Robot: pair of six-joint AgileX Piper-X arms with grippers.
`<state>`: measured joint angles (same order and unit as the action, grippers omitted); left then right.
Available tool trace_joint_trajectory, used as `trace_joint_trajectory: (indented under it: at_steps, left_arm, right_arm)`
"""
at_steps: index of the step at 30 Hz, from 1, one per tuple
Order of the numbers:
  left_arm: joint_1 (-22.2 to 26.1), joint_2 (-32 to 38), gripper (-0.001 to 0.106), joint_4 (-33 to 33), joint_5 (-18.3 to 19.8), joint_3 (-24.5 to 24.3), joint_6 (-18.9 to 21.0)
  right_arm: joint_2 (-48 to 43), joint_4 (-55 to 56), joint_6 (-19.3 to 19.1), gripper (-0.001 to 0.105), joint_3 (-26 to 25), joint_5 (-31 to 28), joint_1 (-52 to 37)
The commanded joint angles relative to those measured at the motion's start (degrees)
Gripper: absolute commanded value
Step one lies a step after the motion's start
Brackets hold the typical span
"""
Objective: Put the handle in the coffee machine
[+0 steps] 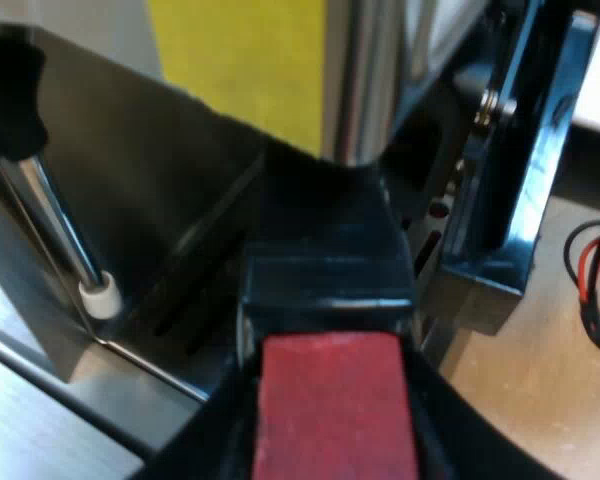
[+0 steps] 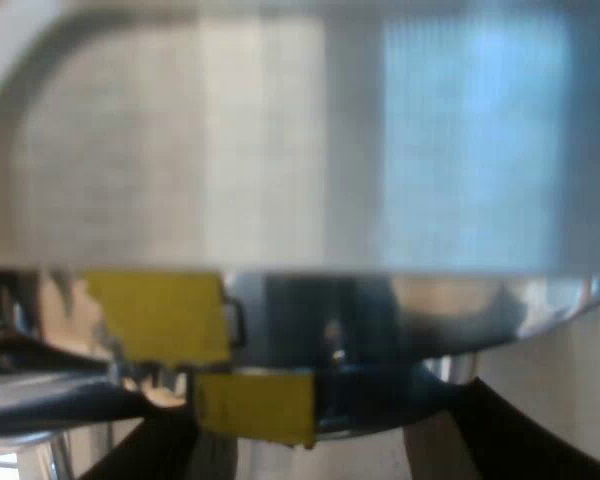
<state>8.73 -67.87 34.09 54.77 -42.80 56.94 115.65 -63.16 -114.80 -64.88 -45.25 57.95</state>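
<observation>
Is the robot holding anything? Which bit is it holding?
Yes. The left gripper holds the handle by its red end, clamped from both sides. For the right gripper, it cannot be told.
</observation>
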Motion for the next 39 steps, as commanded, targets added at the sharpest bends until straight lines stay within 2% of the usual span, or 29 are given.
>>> trace_joint_trajectory:
  at_steps: [1, 20, 29, 32, 36, 37, 39]
  left_arm:
    - [0.62, 1.19, 0.055, -0.95, 2.58, -1.22, 0.59]
    - [0.62, 3.42, 0.057, 1.31, 2.58, -1.22, 0.59]
    - [3.78, 5.01, 0.048, 1.92, 3.24, -4.71, 1.07]
    - [6.53, 5.01, 0.036, 1.92, 4.19, -5.77, 1.07]
    - [9.24, 5.01, 0.004, 1.8, 3.94, -5.7, 1.07]
    - [9.3, 5.01, 0.0, 1.8, 3.52, -5.7, 0.85]
    - [9.2, 5.01, 0.0, 1.8, 2.31, -5.7, 0.6]
  right_arm:
    - [-2.81, -7.29, -1.12, 0.04, -1.91, 1.74, 0.59]
    - [-2.81, -8.22, -1.12, 0.04, -1.91, 1.74, 0.59]
    - [-2.81, -8.22, -1.12, 0.04, -1.91, 1.74, 0.59]
    - [-2.81, -8.22, -1.12, 0.04, -1.91, 1.74, 0.59]
    - [-2.81, -8.22, -1.12, 0.04, -1.91, 1.74, 0.59]
    - [-2.81, -8.22, -1.12, 0.04, -1.91, 1.74, 0.59]
    - [-2.81, -8.22, -1.12, 0.04, -1.91, 1.74, 0.59]
